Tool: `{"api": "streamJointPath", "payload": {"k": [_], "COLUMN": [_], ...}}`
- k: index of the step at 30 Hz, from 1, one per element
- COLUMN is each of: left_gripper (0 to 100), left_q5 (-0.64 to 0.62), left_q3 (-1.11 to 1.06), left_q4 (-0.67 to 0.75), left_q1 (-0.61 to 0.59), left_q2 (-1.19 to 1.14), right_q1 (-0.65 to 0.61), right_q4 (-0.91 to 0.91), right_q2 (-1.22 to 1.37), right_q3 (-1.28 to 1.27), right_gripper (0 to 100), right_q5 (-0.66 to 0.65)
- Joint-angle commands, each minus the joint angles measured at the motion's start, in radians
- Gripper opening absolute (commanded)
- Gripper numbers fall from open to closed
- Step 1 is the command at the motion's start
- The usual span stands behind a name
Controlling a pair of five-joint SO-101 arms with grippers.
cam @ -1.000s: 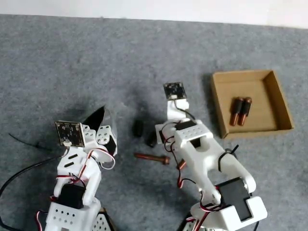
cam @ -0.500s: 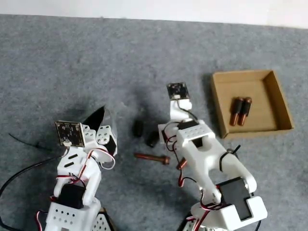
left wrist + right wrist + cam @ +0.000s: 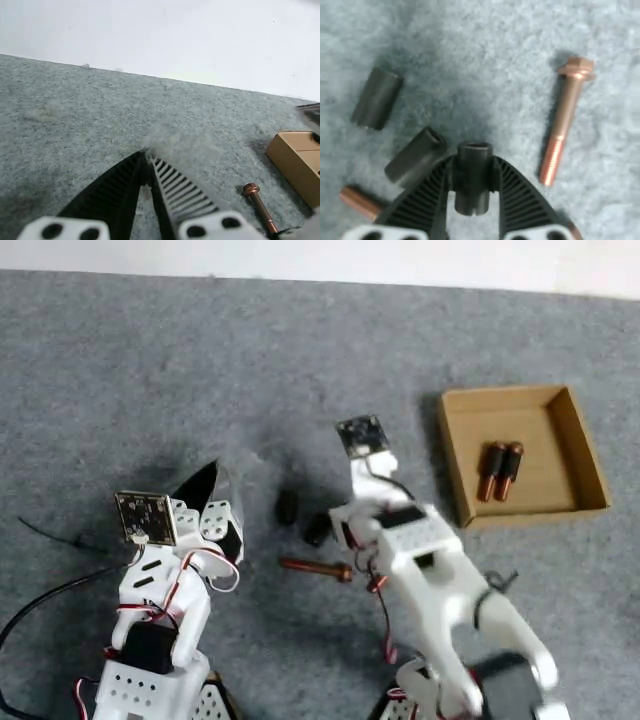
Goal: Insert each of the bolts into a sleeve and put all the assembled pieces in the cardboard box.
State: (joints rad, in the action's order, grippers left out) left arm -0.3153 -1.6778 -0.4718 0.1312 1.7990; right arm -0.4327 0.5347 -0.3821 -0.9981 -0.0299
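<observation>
Right wrist view: right gripper [image 3: 473, 162] is clamped on the held sleeve [image 3: 471, 192], a smooth matte black tube with its open bore facing the camera. It sits pinched between ribbed black fingers [image 3: 517, 195]. The high view doesn't give this grasp; the white right arm [image 3: 430, 550] covers it.

Same close view: first loose sleeve [image 3: 377, 98] and second loose sleeve [image 3: 415, 154] lie on their sides, near each other, not touching. The copper bolt [image 3: 567, 120] has a flanged hex head and a thread on the far part of its shank. It lies flat on the other side of the held sleeve. A second bolt end [image 3: 360, 201] is cut off at the frame edge.

High view: cardboard box [image 3: 530, 420] is shallow, open-topped and brown. Two assembled pieces [image 3: 500, 472] lie inside it, side by side and touching. The copper bolt lies well apart from the box, with the right arm between them.

Left wrist view: left gripper [image 3: 146, 157] is closed on nothing, its ribbed tips meeting above the fuzzy grey carpet [image 3: 75, 110]. It is the thing farthest from the box. One corner of the box shows at the edge of this view, the copper bolt near it.
</observation>
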Motion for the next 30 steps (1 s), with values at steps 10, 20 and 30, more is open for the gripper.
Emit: {"api": "streamJointPath", "payload": {"k": [10, 20, 30], "left_gripper": [1, 1, 1], "left_q5": [0.011, 0.011, 0.011], "left_q3": [-0.019, -0.019, -0.019], "left_q4": [-0.003, -0.003, -0.003], "left_q1": [-0.007, -0.007, -0.007], "left_q2": [0.004, 0.004, 0.004], "right_q1": [0.070, 0.170, 0.223], "right_q4": [-0.257, -0.255, -0.252], "right_q2": [-0.576, -0.908, -1.182], "right_q3": [-0.386, -0.545, -0.682], "right_gripper": [0.5, 0.5, 0.5], "right_q5": [-0.012, -0.012, -0.012]}}
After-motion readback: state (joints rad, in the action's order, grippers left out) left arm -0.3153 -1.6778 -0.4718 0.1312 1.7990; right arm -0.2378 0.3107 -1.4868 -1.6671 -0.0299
